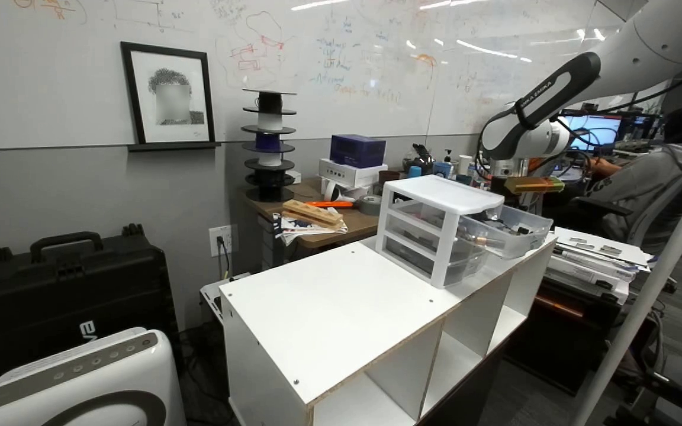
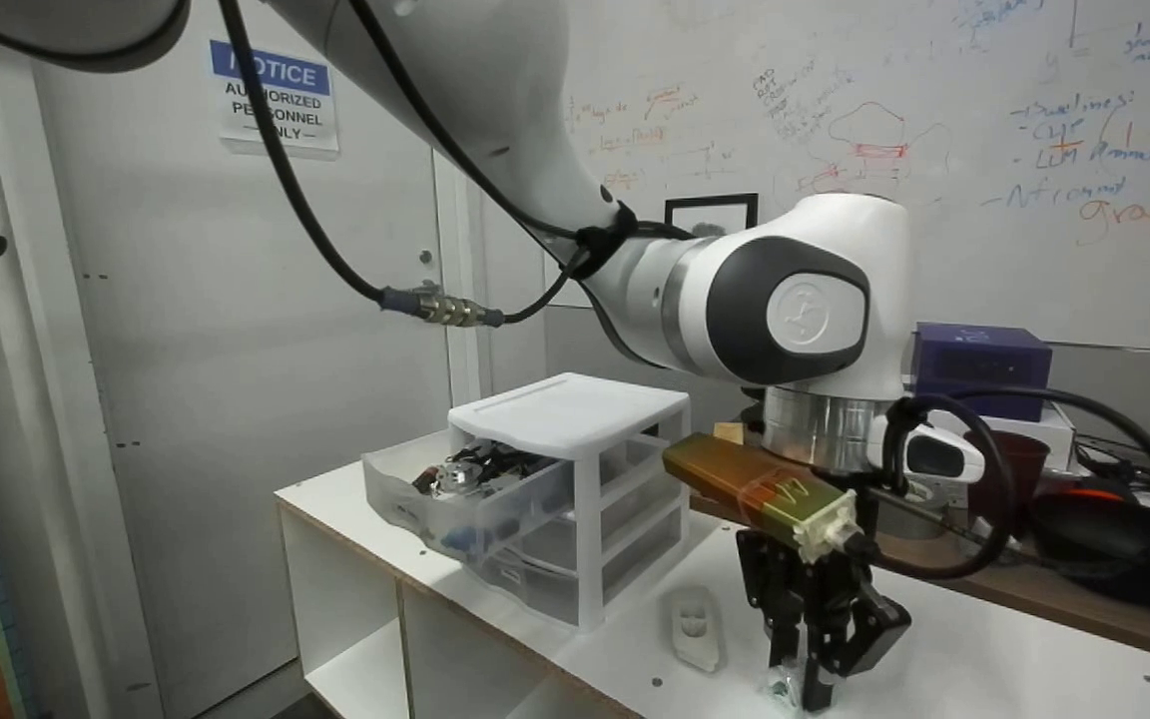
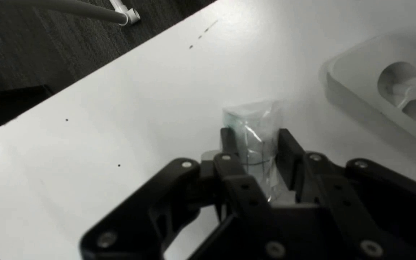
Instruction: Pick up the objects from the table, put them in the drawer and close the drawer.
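The white table (image 1: 329, 319) also shows in the wrist view (image 3: 132, 86). On it stands the white-framed drawer unit (image 2: 585, 414). Its top translucent drawer (image 2: 420, 509) is pulled out and holds dark and silvery items; it also shows in an exterior view (image 1: 524, 239). My gripper (image 3: 255, 133) is closing on a clear crinkled plastic package (image 3: 256, 117), low at the tabletop. The package also shows at my fingertips in an exterior view (image 2: 781, 689). A white oblong piece with a round, divided recess (image 3: 359, 77) lies beside it, nearer the drawer unit in an exterior view (image 2: 700, 651).
A wooden desk (image 1: 311, 189) with spools, boxes and tape stands along the whiteboard wall. A stack of papers (image 1: 601, 251) stands past the table's far end. A white pole (image 1: 649, 296) rises near the table. A black pan (image 2: 1114, 539) sits on the desk.
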